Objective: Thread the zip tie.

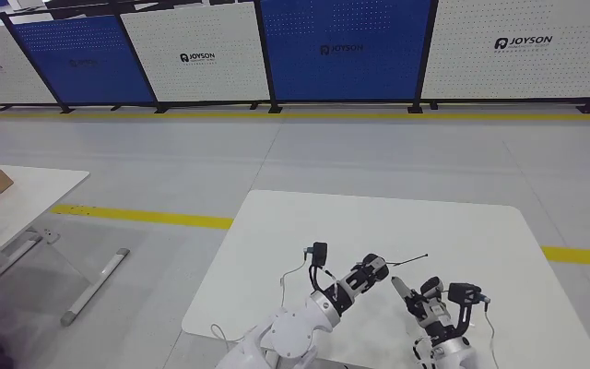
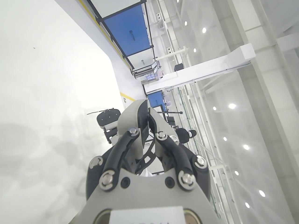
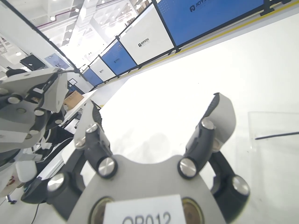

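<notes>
A thin black zip tie (image 1: 410, 260) sticks out from my left gripper (image 1: 380, 268) and points to the right, above the white table (image 1: 304, 231). In the left wrist view the left gripper (image 2: 147, 114) is shut, and the zip tie (image 2: 174, 112) runs sideways out of the pinched pads. My right gripper (image 1: 412, 286) sits just to the right of and below the tie, close to the left one. Seen from its own wrist, the right gripper (image 3: 155, 104) is open with nothing between its fingers.
Both arms are near the table's front edge, and bare tabletop stretches behind them. A second white table (image 1: 37, 184) stands off to the left. Blue and white partition panels (image 1: 346, 46) line the far floor. A thin dark strip (image 3: 275, 135) lies beside the right gripper.
</notes>
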You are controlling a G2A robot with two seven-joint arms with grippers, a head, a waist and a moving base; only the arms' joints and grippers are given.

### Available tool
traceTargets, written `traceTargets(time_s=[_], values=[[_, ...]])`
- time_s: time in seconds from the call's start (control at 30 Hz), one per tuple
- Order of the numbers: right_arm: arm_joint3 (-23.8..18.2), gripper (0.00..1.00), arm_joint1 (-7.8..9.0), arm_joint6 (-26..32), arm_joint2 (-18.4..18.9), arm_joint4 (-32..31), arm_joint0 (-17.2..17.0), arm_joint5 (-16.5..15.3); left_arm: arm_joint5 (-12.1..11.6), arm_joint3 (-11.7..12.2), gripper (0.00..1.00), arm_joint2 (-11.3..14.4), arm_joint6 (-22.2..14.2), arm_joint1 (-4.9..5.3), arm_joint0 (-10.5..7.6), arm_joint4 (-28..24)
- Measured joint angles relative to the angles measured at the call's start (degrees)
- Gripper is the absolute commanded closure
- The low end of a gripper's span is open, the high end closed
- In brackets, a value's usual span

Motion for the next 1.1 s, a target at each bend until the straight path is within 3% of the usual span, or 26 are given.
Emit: traceTargets(time_s=[0.3, 0.33, 0.4, 0.43, 0.67, 1.1], values=[[-0.3, 0.00, -0.13, -2.0, 0.2, -0.8, -0.2, -0.4, 0.0, 0.1, 1.00, 0.5, 0.2, -0.03, 0.02, 1.0], [-0.3, 0.12, -0.17, -2.8, 0.2, -1.3, -0.3, -0.4, -0.1, 0.2, 1.00, 0.7, 0.4, -0.07, 0.01, 1.2], [-0.3, 0.51, -0.27, -3.8, 0.1, -2.2, -0.4, -0.2, 0.0, 0.2, 1.00, 1.0, 0.5, -0.12, -0.07, 1.5], [-0.3, 0.56, -0.34, -4.2, -0.1, -2.6, -0.4, 0.1, 0.0, 0.3, 1.00, 1.1, 0.7, -0.14, -0.14, 1.7], [-0.1, 0.68, -0.58, -3.2, -1.1, -4.5, -0.1, -0.2, 0.9, 0.5, 1.00, 1.8, 2.9, -0.35, -0.44, 3.7], [-1.5, 0.67, -0.54, 0.4, 0.0, -2.7, -0.5, -3.7, 1.8, 1.3, 1.00, 3.8, 4.0, -0.83, -1.39, 6.2]])
